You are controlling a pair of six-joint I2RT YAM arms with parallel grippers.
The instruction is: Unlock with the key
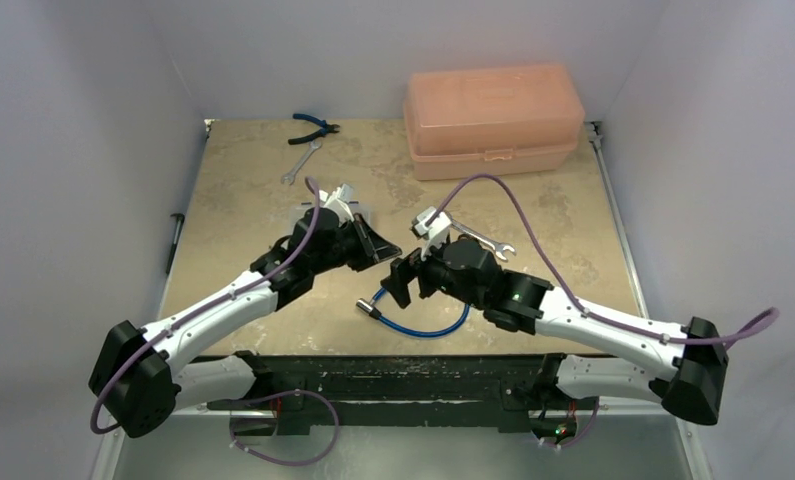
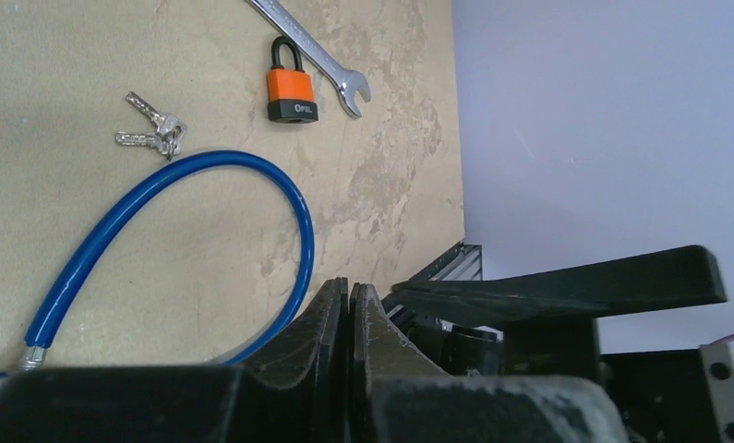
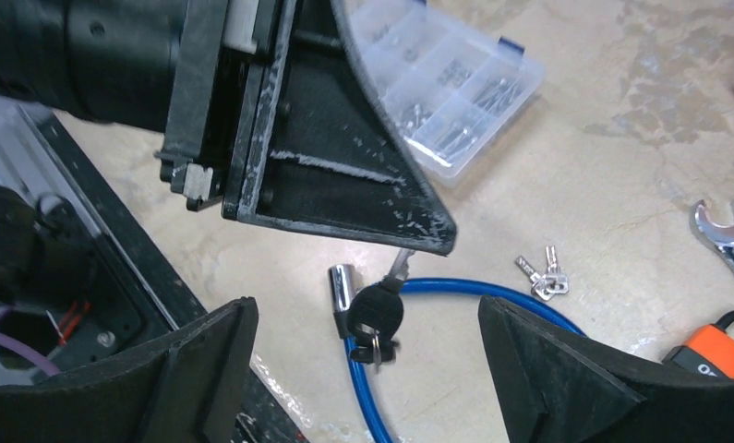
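The key (image 3: 379, 309) has a black plastic head, and a like key (image 3: 377, 351) dangles from its ring. In the right wrist view my left gripper (image 3: 427, 242) pinches the key's metal blade at its tips, above the table. In the left wrist view the left gripper (image 2: 352, 297) has its jaws pressed together and the key is hidden. My right gripper (image 3: 365, 318) is open and empty, and the key hangs in view between its fingers (image 3: 206, 369). The orange padlock (image 2: 292, 92) lies shut on the table and also shows in the right wrist view (image 3: 714, 355). In the top view the left gripper (image 1: 383, 250) and right gripper (image 1: 401, 280) nearly meet.
A blue cable lock (image 1: 423, 328) with a chrome end (image 3: 342, 286) lies under the grippers. A bare silver key bunch (image 3: 546, 275) and a wrench (image 1: 483, 245) lie near the padlock. A clear parts box (image 3: 446, 83) is under the left arm. An orange toolbox (image 1: 493, 120), pliers (image 1: 313, 128) and a small wrench (image 1: 301, 165) are at the back.
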